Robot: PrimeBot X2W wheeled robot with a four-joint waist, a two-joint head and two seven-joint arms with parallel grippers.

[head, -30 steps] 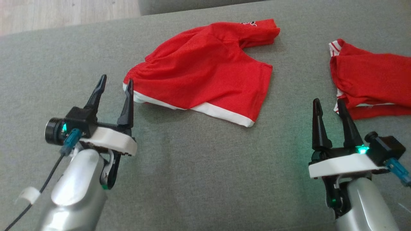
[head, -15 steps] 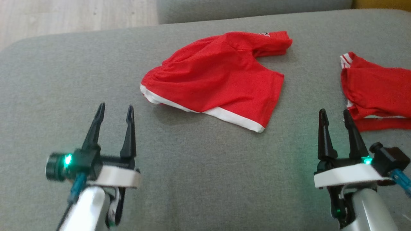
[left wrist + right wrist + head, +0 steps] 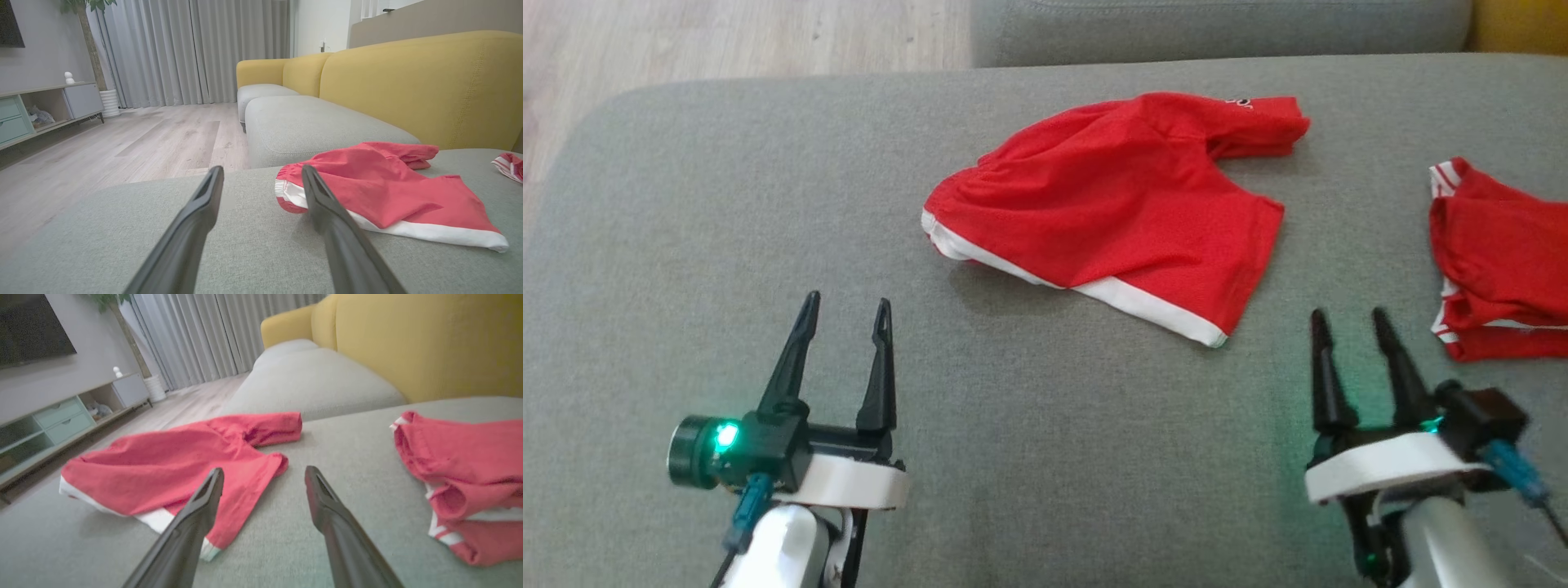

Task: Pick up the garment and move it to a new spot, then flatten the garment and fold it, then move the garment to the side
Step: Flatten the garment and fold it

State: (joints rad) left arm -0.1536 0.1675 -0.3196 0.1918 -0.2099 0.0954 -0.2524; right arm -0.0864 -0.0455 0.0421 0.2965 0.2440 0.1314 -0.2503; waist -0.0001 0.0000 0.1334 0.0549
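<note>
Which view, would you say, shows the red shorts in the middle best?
The head view: the red shorts lie whole and uncovered. Left wrist view: a finger crosses one end. Right wrist view: a finger hides some white hem.

The garment (image 3: 1127,204) before me is red with a white hem; my fingers (image 3: 880,367) are black, the cushion (image 3: 727,204) grey.

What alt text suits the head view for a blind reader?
A red garment with white trim lies on a grey sofa cushion, a second red garment at right. The left gripper and right gripper hover open, touching neither.
</note>
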